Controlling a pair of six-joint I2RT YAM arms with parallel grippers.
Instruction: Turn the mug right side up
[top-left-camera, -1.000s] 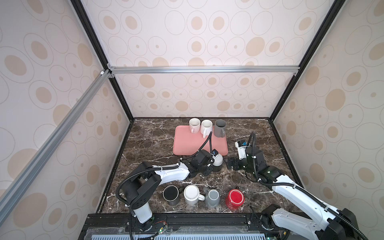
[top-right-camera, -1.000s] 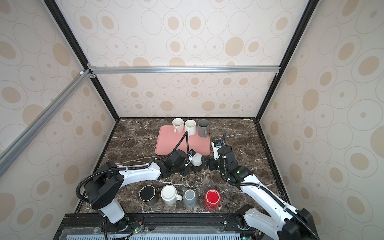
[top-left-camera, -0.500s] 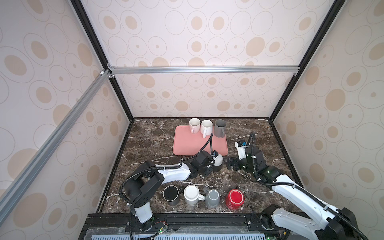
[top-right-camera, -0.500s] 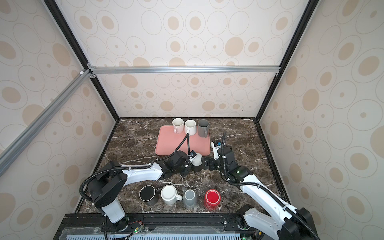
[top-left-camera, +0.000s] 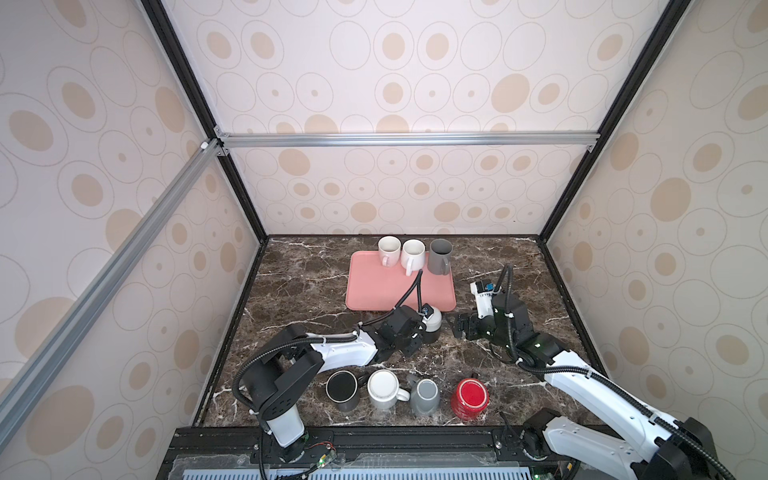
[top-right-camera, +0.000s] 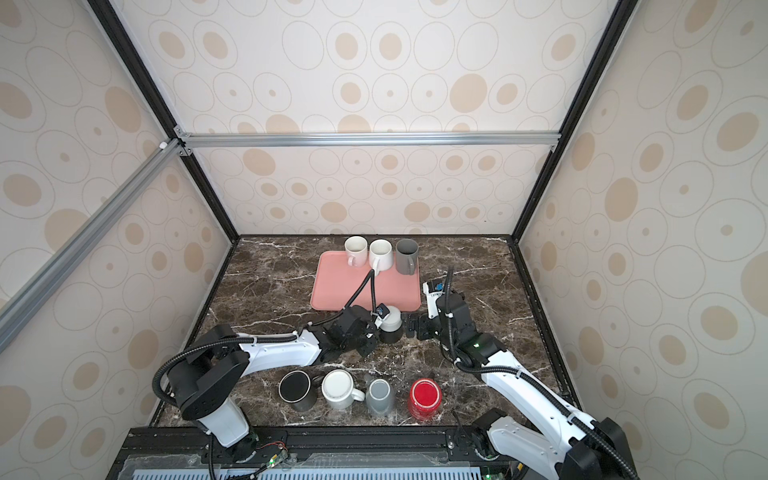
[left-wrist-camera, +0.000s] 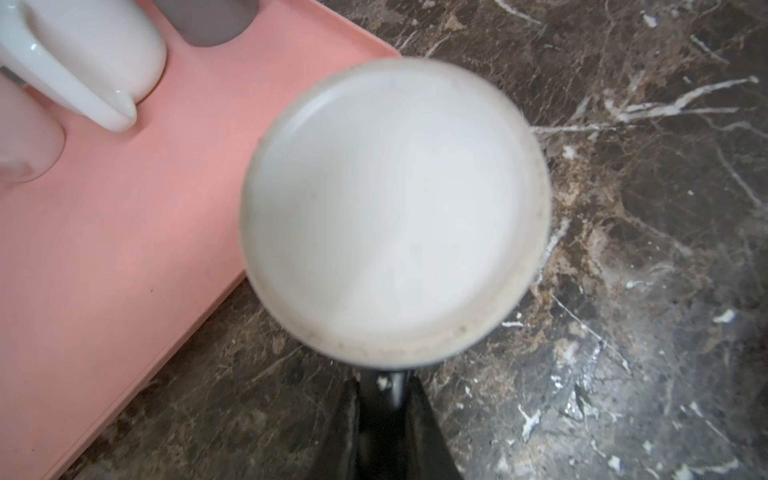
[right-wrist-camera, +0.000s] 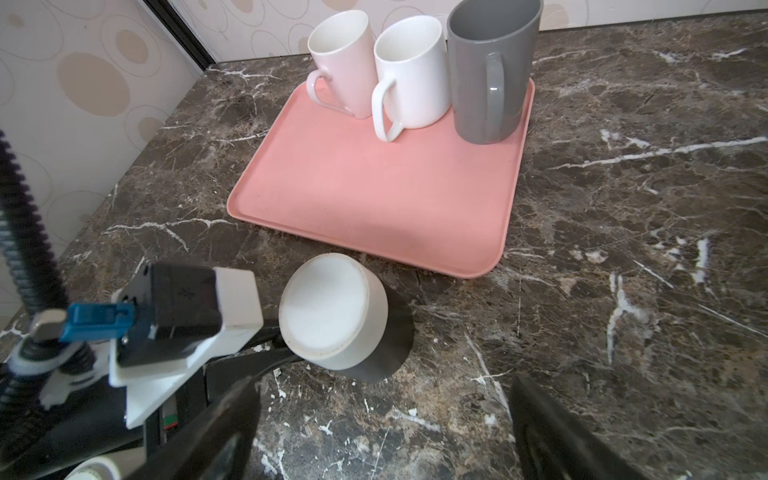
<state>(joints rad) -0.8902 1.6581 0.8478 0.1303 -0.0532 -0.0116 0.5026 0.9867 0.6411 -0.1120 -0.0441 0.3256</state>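
Left wrist view: round glazed mug, upside down, white base, black body.
Left gripper: clenched on mug's handle.
Right gripper: spread wide, empty, mug just ahead.

both top views are bright and evenly lit by soft overhead light. the pale walls look slightly washed out, and the black frame posts splay outward toward the edges through the wide lens. shadows on the dark marble desk are short and faint. in the left wrist view the upturned mug is too close and smeared soft, as are the left fingers, while the desk veins stay crisp. the right wrist view is sharp mid-frame, with a glint on the grey mug handle and blurred right fingers in the foreground.
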